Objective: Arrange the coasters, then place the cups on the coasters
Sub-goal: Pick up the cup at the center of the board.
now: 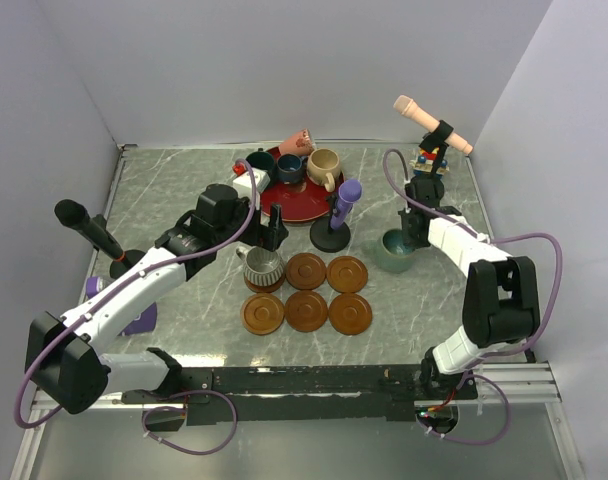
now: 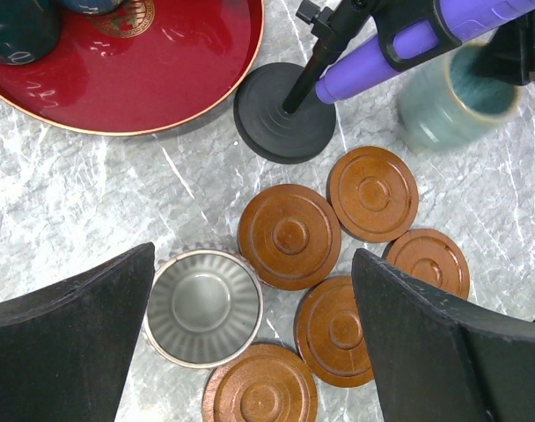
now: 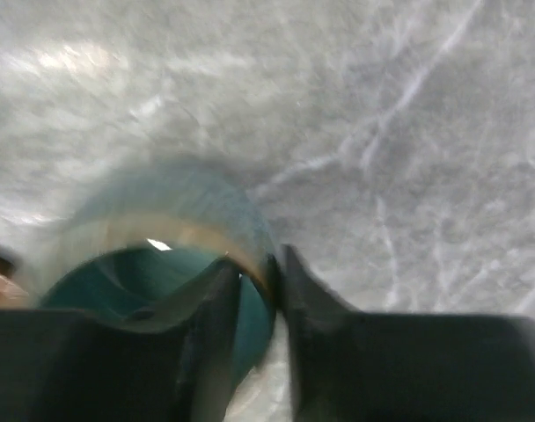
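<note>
Several brown coasters (image 1: 306,311) (image 2: 289,236) lie in two rows at the table's middle. The grey ribbed cup (image 1: 262,265) (image 2: 203,306) stands at the rear left of them, with a brown edge showing under it. My left gripper (image 1: 261,240) (image 2: 250,334) hangs open above it, its fingers wide apart and touching nothing. To the right, my right gripper (image 1: 412,235) (image 3: 254,268) is shut on the teal cup (image 1: 395,250) (image 3: 162,229), one finger inside the rim and one outside. Dark green (image 1: 259,162), dark blue (image 1: 290,168), beige (image 1: 324,168) and pink (image 1: 299,143) cups sit on the red plate (image 1: 302,205) (image 2: 162,70).
A purple microphone (image 1: 346,198) (image 2: 399,48) on a black round base (image 1: 330,238) (image 2: 283,112) stands between the plate and the coasters, close to the teal cup. A peach microphone (image 1: 431,125) stands at the back right and a black one (image 1: 89,228) at the left.
</note>
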Robot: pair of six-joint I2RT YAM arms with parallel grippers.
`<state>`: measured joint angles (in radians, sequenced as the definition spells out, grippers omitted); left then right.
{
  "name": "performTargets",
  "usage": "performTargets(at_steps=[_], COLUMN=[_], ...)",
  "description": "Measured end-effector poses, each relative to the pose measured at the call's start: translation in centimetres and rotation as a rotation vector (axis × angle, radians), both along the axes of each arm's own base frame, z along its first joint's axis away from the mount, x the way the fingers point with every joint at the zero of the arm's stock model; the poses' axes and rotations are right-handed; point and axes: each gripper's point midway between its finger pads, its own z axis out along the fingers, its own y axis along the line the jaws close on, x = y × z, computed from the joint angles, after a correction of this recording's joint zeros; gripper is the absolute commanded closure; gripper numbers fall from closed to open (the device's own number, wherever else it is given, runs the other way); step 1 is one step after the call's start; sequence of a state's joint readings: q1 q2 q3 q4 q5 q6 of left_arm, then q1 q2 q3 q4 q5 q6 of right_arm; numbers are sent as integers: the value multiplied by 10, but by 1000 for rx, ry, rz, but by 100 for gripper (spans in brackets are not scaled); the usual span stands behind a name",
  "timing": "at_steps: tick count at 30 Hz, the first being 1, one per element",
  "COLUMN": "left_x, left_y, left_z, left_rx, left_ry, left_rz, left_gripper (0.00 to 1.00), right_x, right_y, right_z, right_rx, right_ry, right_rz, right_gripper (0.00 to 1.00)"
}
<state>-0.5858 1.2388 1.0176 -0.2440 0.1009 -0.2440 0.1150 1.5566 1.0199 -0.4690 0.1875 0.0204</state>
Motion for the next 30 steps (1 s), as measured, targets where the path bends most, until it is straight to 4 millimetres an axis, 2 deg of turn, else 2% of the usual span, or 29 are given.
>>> performTargets(at_steps=[2, 4, 8, 13, 17, 21, 24, 30], left_x=[0, -1, -1, -2, -3, -3, 2, 15], left_y=[0, -1, -2, -2, -1, 4, 11, 38], left_z=[0, 0, 1, 1, 3, 8, 13, 23], left_rx=[-1, -3, -5, -9, -15, -19, -17, -31], left_ry=[1, 1, 2, 3, -4, -23, -44, -70], left_rz=[-1, -5, -10, -16, -11, 14, 62, 183], left_gripper=[3, 3, 3, 3, 3, 3, 3, 3], right_x=[-5, -1, -11, -51, -82, -103, -123, -158], right_y=[-5, -6, -12, -21, -21, -5, 14, 71], right_z=[-1, -1, 0, 8, 32, 60, 72, 69], right_rx=[-21, -26, -41, -74, -97, -73, -27, 67], right_ry=[21, 1, 8, 94, 115, 50, 18, 45], right_rz=[-9, -23, -71, -195, -309, -355, -372, -359], right_gripper=[97, 100, 100, 100, 100, 100, 100, 100])
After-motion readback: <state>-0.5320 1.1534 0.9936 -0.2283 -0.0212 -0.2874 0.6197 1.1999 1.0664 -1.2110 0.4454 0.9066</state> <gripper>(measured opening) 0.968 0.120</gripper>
